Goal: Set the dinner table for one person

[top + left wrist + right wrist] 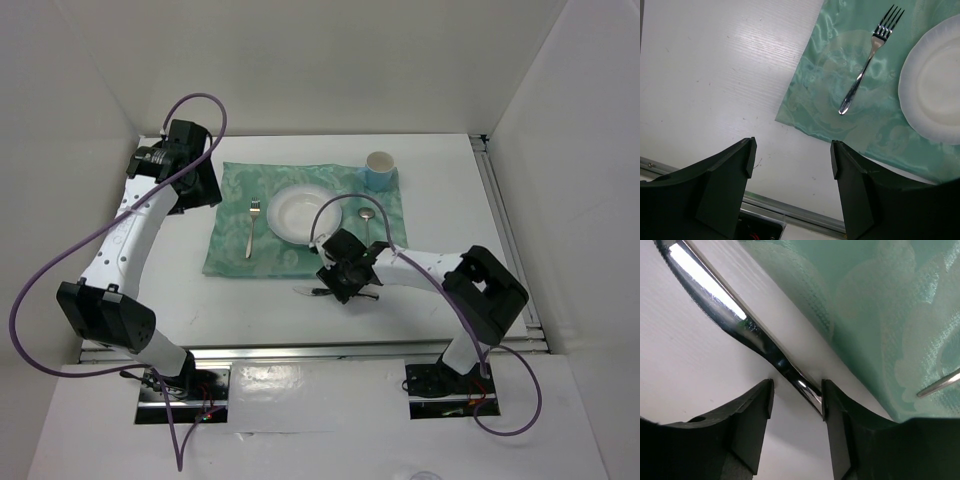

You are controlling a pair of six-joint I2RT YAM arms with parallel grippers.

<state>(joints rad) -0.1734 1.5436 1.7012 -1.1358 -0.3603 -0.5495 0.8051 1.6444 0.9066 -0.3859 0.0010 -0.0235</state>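
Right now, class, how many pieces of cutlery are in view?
3: fork left of the plate, spoon right of it, third piece on the table at the right end effector.

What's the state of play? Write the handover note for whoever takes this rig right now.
Left claw: open, empty, over the bare dinner table off the placemat's left edge.
Right claw: open, low, straddling the knife, which lies on the table just off the placemat's near edge; not clamped.
Done: the plate is mid-placemat, with the fork to its left, the spoon to its right and the cup at the far right corner.
Left: grip the knife and lay it on the placemat, probably right of the plate.
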